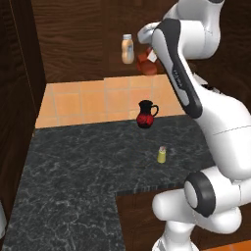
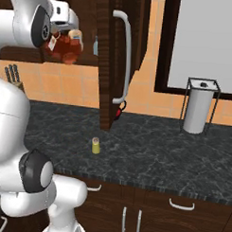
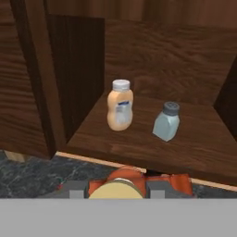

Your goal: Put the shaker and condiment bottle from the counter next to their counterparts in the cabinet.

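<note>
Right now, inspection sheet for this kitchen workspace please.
Surface: dark marbled stone counter, dry, unspilled.
Job's things: small yellow-green shaker with grey cap upright on the counter; squat red-brown condiment bottle with tan cap raised to the dark wood cabinet shelf.
Counterparts: slim peach bottle with white cap and pale blue-grey shaker, upright on the shelf, apart.
Clutter: dark red-black handled jug.
End effector: shut on the condiment bottle.
Cables: nothing seen.
Surroundings: orange tiles, white canister in wire stand.
</note>
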